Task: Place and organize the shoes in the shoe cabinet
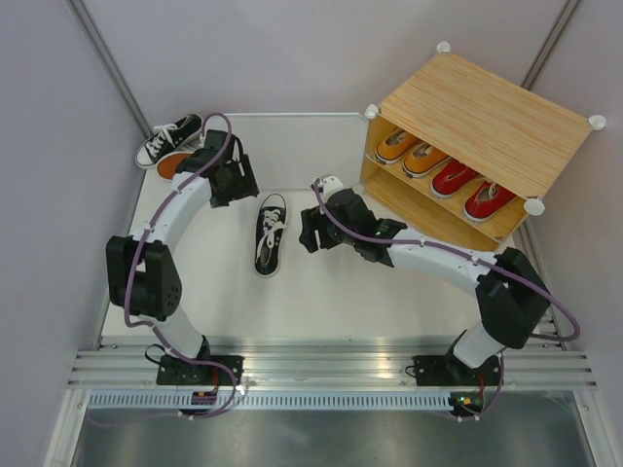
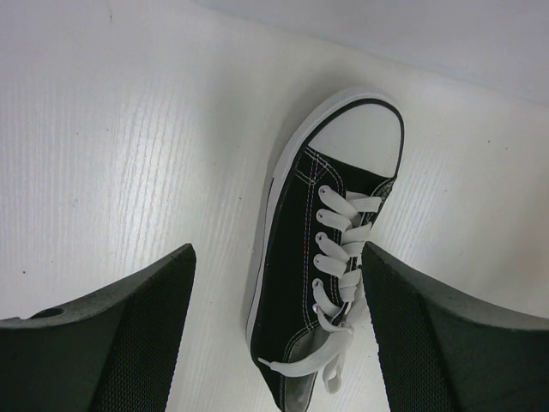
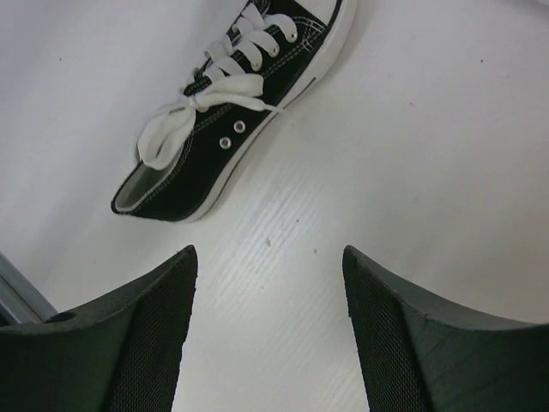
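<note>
The shoe cabinet [image 1: 487, 117] stands at the back right with its open side toward the arms. Its upper shelf holds two orange shoes [image 1: 399, 144] and two red shoes [image 1: 456, 177]. A black shoe [image 1: 271, 233] lies on the table's middle. My left gripper [image 1: 243, 185] hangs open just up-left of it; in the left wrist view the black shoe [image 2: 330, 249] shows between the spread fingers [image 2: 146, 335], untouched. My right gripper [image 1: 310, 232] is open to its right, with only bare table in the gap [image 3: 268, 335] and the black shoe [image 3: 232, 112] ahead-left.
Another black shoe [image 1: 168, 139] lies at the back left corner, next to an orange-brown sole [image 1: 173, 163] partly hidden by the left arm. Grey walls close in the white table on three sides. A metal rail [image 1: 331, 365] runs along the near edge.
</note>
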You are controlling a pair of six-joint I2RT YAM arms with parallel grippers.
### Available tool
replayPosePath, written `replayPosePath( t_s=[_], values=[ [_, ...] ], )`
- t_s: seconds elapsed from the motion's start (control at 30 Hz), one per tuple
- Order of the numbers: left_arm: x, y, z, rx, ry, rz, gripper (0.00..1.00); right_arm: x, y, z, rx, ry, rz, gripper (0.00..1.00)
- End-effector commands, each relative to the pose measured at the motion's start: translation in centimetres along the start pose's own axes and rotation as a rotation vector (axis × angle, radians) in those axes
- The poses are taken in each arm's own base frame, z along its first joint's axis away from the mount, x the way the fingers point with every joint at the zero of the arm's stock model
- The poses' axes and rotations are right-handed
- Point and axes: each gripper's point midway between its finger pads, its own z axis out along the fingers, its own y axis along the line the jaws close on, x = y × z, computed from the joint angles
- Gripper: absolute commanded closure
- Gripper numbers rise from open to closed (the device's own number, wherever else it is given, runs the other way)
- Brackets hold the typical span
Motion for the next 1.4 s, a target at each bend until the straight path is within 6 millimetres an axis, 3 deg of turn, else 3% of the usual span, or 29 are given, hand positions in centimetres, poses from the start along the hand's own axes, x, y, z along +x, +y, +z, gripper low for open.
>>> replayPosePath(
  t_s=[0.0, 0.03, 0.1, 0.2, 0.27, 0.3, 0.5, 0.7, 0.77, 0.8, 0.9, 1.0, 1.13, 1.17, 1.23, 1.27, 1.33, 1.37],
  values=[
    [-2.8, -1.3, -0.2, 0.055, -0.071, -0.001, 0.19, -4.6, 1.9, 2.3, 0.068, -0.15, 0.082, 0.27],
    [-3.0, -1.2, -0.1, 0.043, -0.078, 0.001, 0.19, -5.1, 3.7, 2.9, 0.053, -0.161, 0.073, 0.27],
    [-3.2, -0.9, 0.3, 0.027, -0.083, 0.001, 0.19, -3.8, 4.7, 5.0, 0.054, -0.129, 0.08, 0.27],
    [-3.2, -0.7, 0.8, 0.023, -0.081, 0.003, 0.19, -4.0, 6.2, 6.9, 0.079, -0.133, 0.136, 0.27],
    [-3.0, -0.7, 0.9, 0.046, -0.066, -0.002, 0.19, -3.2, 5.4, 8.4, 0.171, -0.138, 0.153, 0.27],
    [-2.8, -0.6, 1.0, 0.051, -0.06, -0.011, 0.19, -3.7, 6.4, 8.6, 0.177, -0.143, 0.151, 0.27],
    [-3.1, -0.1, 1.2, 0.069, -0.061, -0.048, 0.18, -2.1, 6.1, 12.6, 0.282, -0.116, 0.17, 0.28],
    [-2.8, -0.7, 1.3, 0.11, -0.041, -0.064, 0.19, -0.8, 4.1, 14.6, 0.407, -0.101, 0.15, 0.32],
    [-2.9, -0.7, 1.2, 0.112, -0.042, -0.067, 0.19, -0.2, 3.7, 15.1, 0.425, -0.087, 0.135, 0.37],
    [-2.9, -0.6, 1.2, 0.107, -0.046, -0.069, 0.19, -0.2, 3.3, 15.1, 0.442, -0.094, 0.135, 0.4],
    [-2.9, -0.4, 1.1, 0.102, -0.054, -0.072, 0.19, -0.3, 3.0, 14.7, 0.457, -0.098, 0.133, 0.72],
    [-2.8, -0.3, 1.2, 0.1, -0.052, -0.071, 0.19, -0.5, 2.2, 13.5, 0.483, -0.108, 0.141, 0.96],
    [-2.5, -0.6, 1.2, 0.112, -0.041, -0.076, 0.19, -1.1, 0.9, 10.5, 0.496, -0.148, 0.162, 0.99],
    [-2.5, -0.5, 1.1, 0.111, -0.043, -0.076, 0.19, 0.0, 0.0, 10.0, 0.514, -0.126, 0.169, 0.99],
    [-2.4, -0.5, 1.2, 0.111, -0.04, -0.076, 0.19, -0.9, -0.7, 8.0, 0.517, -0.146, 0.203, 0.99],
    [-2.4, -0.5, 1.1, 0.112, -0.041, -0.076, 0.19, 0.3, -1.8, 7.1, 0.539, -0.127, 0.2, 0.99],
    [-2.5, -0.7, 1.1, 0.121, -0.042, -0.079, 0.19, -0.9, -2.3, 4.7, 0.539, -0.173, 0.241, 0.99],
    [-2.4, -0.7, 1.1, 0.121, -0.04, -0.079, 0.19, 0.7, -3.7, 3.8, 0.582, -0.166, 0.235, 0.99]
  ],
)
